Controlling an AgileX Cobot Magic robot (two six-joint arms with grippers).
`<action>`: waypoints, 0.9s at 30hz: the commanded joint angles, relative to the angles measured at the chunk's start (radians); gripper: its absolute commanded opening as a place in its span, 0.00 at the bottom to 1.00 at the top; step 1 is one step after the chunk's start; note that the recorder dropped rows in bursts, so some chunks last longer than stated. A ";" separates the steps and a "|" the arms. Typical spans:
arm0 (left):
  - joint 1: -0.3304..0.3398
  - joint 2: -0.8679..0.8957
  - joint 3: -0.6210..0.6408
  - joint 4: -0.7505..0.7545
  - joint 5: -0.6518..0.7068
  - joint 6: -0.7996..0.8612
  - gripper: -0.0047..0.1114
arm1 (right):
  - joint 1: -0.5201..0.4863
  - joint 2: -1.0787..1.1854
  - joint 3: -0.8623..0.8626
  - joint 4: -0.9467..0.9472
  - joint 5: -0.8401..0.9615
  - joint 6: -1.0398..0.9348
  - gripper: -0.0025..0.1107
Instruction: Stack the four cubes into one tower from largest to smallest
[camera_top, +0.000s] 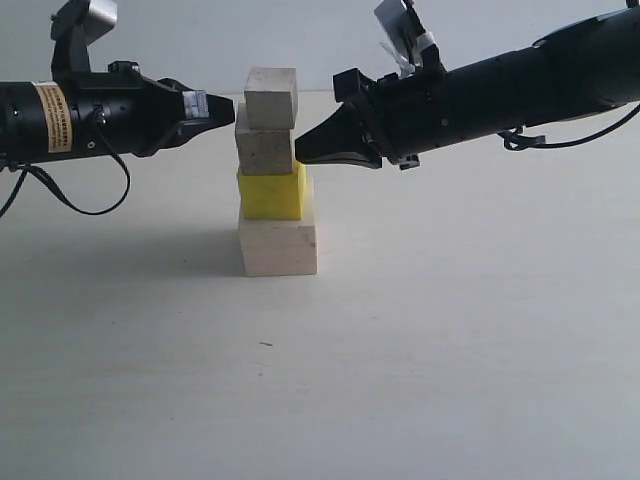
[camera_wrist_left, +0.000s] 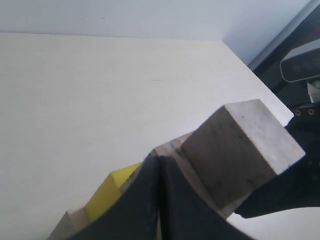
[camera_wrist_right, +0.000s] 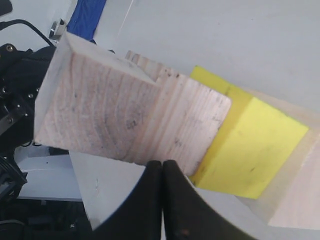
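Four-cube tower (camera_top: 272, 170) stands between left fingers (camera_top: 220, 108) and right fingers (camera_top: 315, 148).

We list tower (camera_top: 270, 172) on table (camera_top: 420, 360), bottom up: large cube (camera_top: 278, 248), medium cube (camera_top: 271, 194), small cube (camera_top: 264, 150), second small cube (camera_top: 271, 97).

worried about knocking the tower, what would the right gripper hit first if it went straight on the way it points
The lower small wooden cube, just above the yellow cube: the shut right gripper has its tip at that cube's side, seemingly touching, though depth is hard to judge.
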 joint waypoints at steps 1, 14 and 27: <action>0.000 0.006 -0.009 0.006 -0.010 -0.012 0.04 | 0.001 -0.005 -0.001 -0.008 -0.001 -0.003 0.02; 0.000 0.016 -0.009 0.006 -0.016 -0.012 0.04 | 0.001 -0.005 -0.001 -0.014 -0.001 -0.003 0.02; 0.000 0.016 -0.009 0.006 -0.023 -0.012 0.04 | 0.001 -0.005 -0.001 -0.016 0.001 -0.024 0.02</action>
